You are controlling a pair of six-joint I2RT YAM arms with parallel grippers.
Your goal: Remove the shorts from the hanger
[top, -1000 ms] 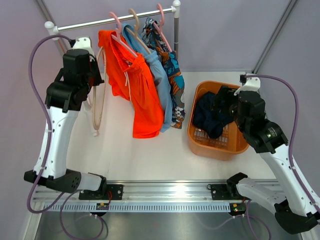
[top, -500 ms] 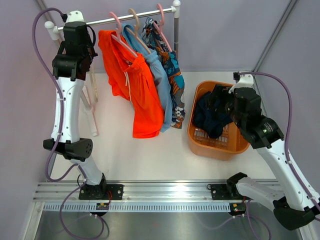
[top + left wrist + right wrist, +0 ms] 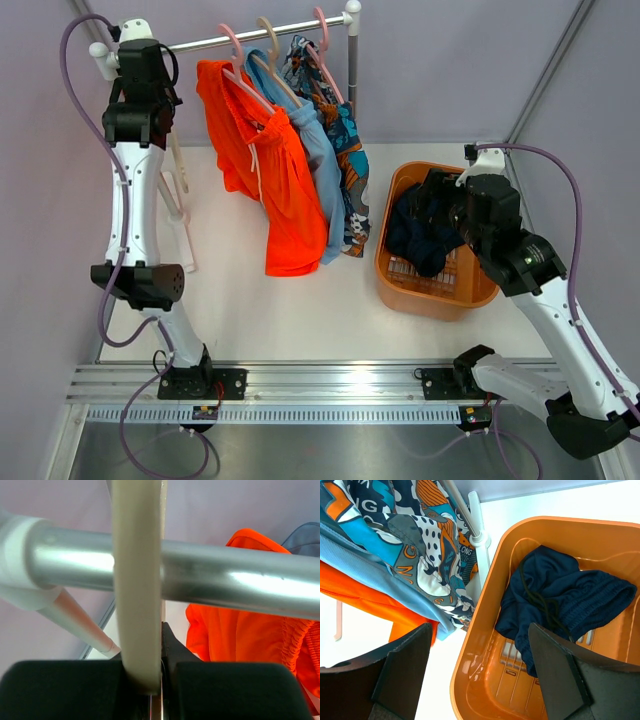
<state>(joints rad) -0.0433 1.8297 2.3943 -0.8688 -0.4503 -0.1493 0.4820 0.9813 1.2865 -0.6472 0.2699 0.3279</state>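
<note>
Orange-red shorts (image 3: pixel 275 180), light blue shorts (image 3: pixel 320 170) and multicolour print shorts (image 3: pixel 345 150) hang on hangers from the metal rail (image 3: pixel 260 35). Dark navy shorts (image 3: pixel 420 230) lie in the orange basket (image 3: pixel 440 300). My left gripper (image 3: pixel 140 45) is up at the rail's left end, shut on an empty beige hanger (image 3: pixel 136 580) whose top crosses the rail (image 3: pixel 225 580). The orange-red shorts (image 3: pixel 240 630) hang just to its right. My right gripper (image 3: pixel 480 670) is open and empty above the basket (image 3: pixel 470 645), beside the navy shorts (image 3: pixel 560 605).
The rack's white post (image 3: pixel 477 525) stands between the hanging shorts and the basket. The beige hanger's body (image 3: pixel 178 200) dangles down the left side near the rack's left leg. Purple walls close in at the left, back and right.
My left arm has lifted the beige hanger from beside the orange-red shorts up to the rail's left end. My right gripper has shifted slightly over the basket.
</note>
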